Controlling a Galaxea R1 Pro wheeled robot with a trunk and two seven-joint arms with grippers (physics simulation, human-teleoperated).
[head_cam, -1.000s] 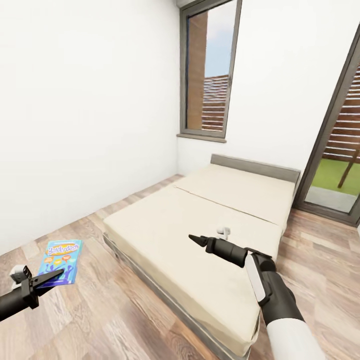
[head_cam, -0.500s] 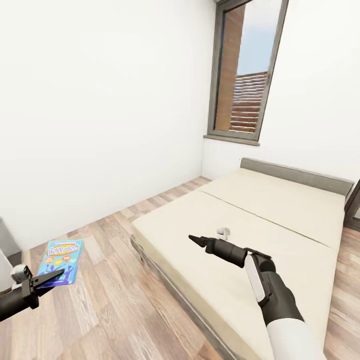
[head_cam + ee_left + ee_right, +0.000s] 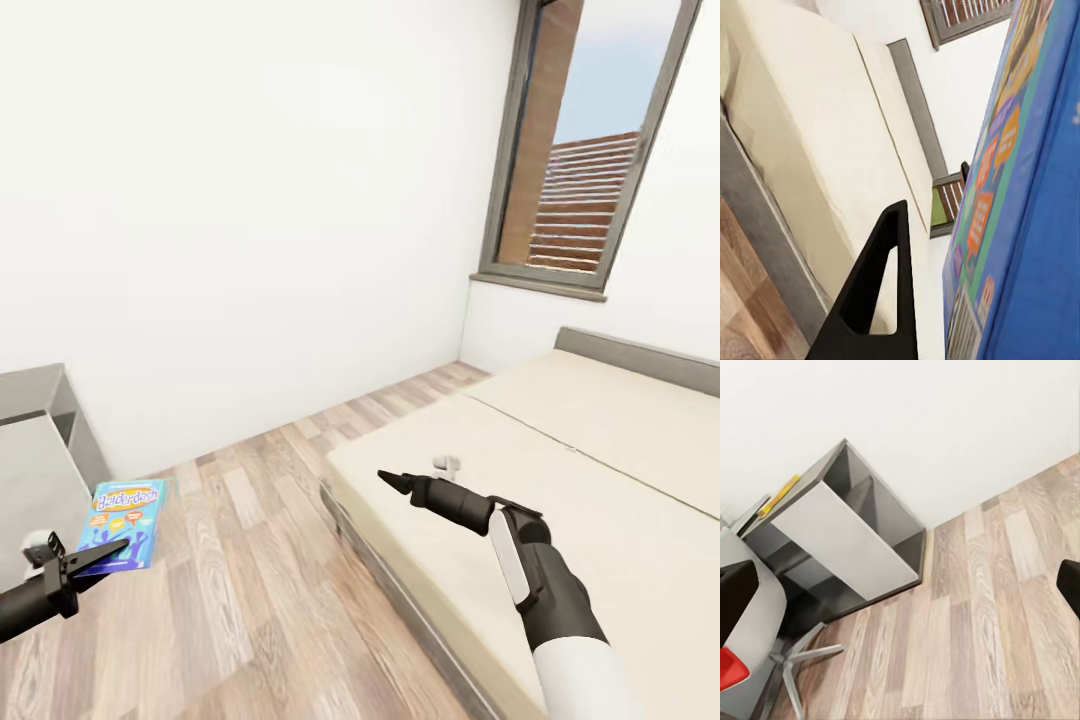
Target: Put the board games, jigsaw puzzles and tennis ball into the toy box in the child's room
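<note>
From the head view, the bed (image 3: 600,470) is the anchor: bare beige mattress, grey headboard under the window (image 3: 590,150); the right gripper (image 3: 392,481) hangs just over the bed's near corner, its dark fingers drawn to a single point, holding nothing; well off the bed's floor side, over the wooden floor (image 3: 260,560), the left gripper (image 3: 105,553) is clamped on the blue board game (image 3: 122,520), the box held upright; a grey shelf unit (image 3: 40,440) stands against the wall beyond it.

From the left wrist view, the blue board game (image 3: 1020,225) sits pressed close beside one black finger (image 3: 881,300); the bed (image 3: 817,135) lies behind both.

From the right wrist view, far from the bed, a grey shelf unit (image 3: 847,540) stands on the wooden floor (image 3: 982,622) by the wall; a chair base (image 3: 795,660) sits beside it; dark finger edges frame the scene.
</note>
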